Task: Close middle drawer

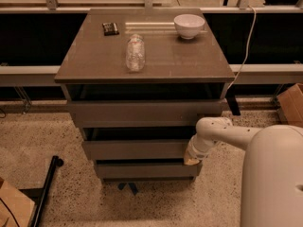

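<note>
The partly open middle drawer (137, 149), second of three, is judged stiff and free-sliding, best pushed on its plain front, where the gripper (191, 158) is set at the right end, its state not discernible.

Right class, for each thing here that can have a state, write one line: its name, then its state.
Middle drawer: partly open, dark gap above its front.
Top drawer: partly open.
Lowest drawer: cannot tell if fully shut.
Clear bottle: lying on its side on the cabinet top.
White bowl: upright on the cabinet top.
Gripper: at the right end of the middle drawer's front.
</note>
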Controlling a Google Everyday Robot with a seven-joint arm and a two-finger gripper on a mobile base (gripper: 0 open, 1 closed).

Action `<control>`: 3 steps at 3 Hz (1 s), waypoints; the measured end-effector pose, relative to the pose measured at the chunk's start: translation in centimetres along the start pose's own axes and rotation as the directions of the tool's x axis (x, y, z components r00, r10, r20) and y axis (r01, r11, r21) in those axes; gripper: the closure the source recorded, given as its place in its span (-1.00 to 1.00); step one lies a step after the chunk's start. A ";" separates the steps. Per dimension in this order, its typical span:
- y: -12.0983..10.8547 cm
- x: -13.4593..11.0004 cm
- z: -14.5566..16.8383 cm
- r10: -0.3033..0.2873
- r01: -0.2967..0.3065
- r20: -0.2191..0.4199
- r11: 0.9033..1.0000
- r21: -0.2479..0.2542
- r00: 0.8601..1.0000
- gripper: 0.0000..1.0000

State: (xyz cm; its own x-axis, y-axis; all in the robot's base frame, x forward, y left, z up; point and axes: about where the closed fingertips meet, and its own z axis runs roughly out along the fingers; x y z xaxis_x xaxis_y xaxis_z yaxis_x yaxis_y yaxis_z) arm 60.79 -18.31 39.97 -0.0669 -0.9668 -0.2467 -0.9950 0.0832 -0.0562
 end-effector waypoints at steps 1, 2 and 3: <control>0.2 0.0 0.3 0.000 0.000 0.000 1.000 -0.005 1.000 0.04; 0.3 0.0 0.5 -0.001 0.001 0.001 1.000 -0.009 1.000 -0.41; 0.6 -0.1 0.8 -0.001 0.001 0.001 1.000 -0.015 1.000 -1.00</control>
State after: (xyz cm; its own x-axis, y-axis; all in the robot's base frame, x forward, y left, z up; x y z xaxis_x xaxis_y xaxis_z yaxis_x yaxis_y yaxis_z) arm 60.28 -18.02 39.20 -0.0656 -0.9666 -0.2476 -0.9961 0.0783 -0.0417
